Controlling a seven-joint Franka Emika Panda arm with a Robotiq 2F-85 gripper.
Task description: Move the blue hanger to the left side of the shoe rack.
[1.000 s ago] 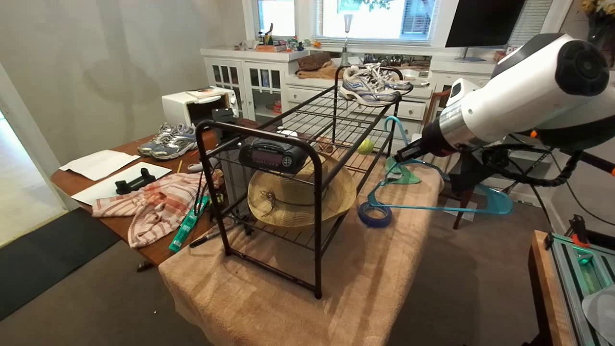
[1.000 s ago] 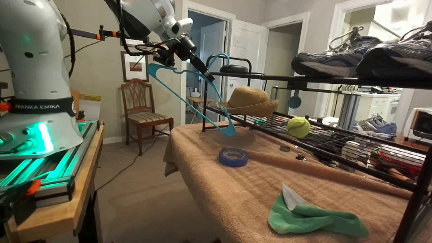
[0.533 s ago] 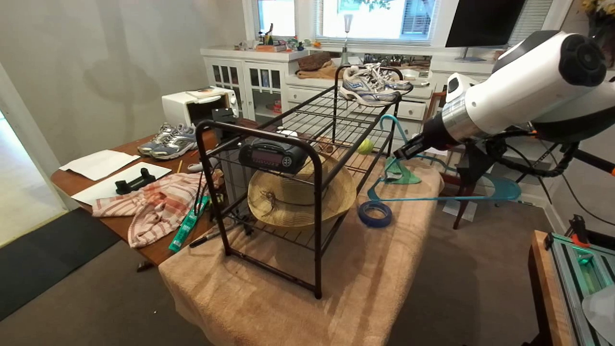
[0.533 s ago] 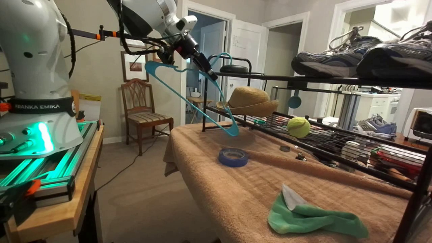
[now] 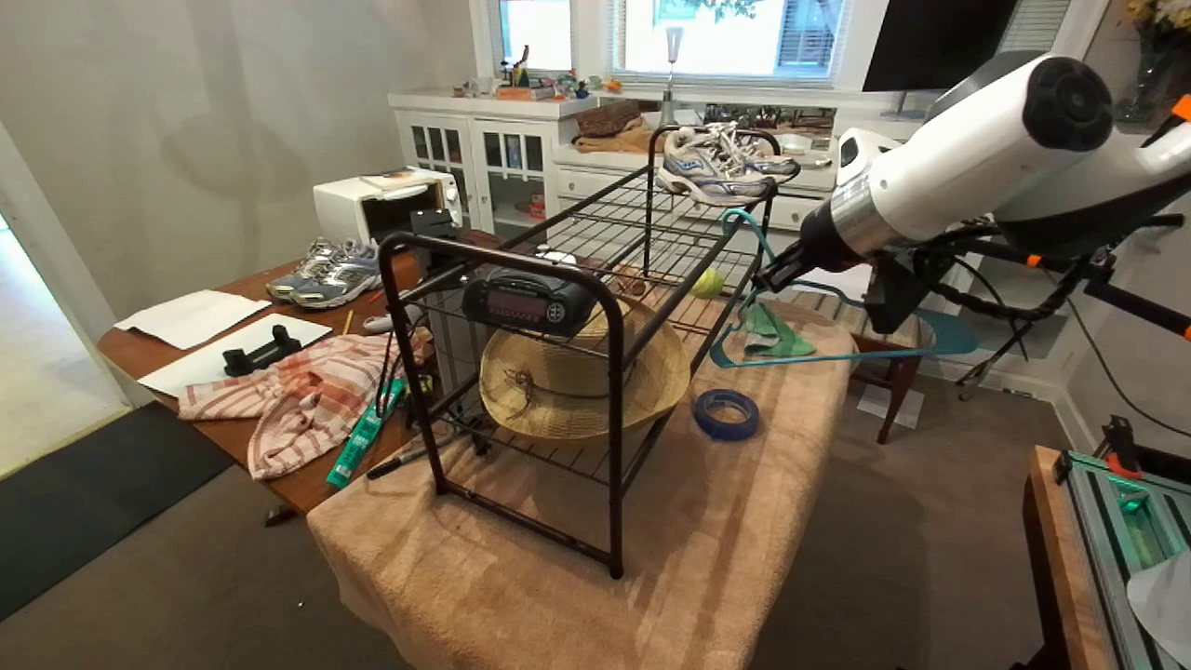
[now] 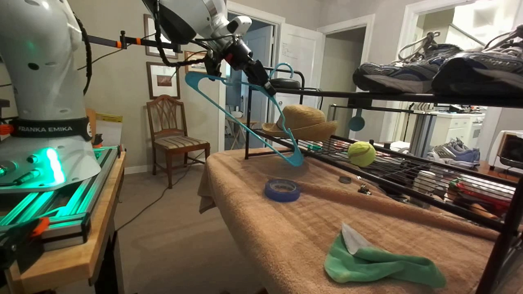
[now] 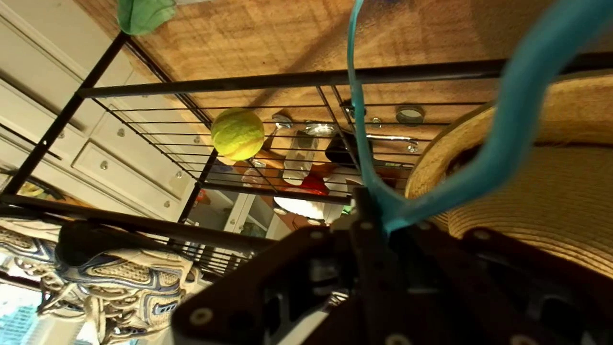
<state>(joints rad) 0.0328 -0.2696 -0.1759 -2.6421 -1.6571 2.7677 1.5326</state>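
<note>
Cloth-covered desk [image 5: 707, 568] carries the black wire shoe rack [image 5: 616, 447]. In an exterior view, the blue hanger [image 6: 243, 125] is held tilted beside the rack, at its nine-o'clock end; the fingers grip it. Expect light, fairly stiff, smooth plastic that may swivel when held at one point. Recommended hold: the neck below the hook [image 6: 282, 64]. Hand [image 6: 270, 90]: gap at the plastic's thickness, pinching the hanger near that neck, hook at one o'clock.
</note>
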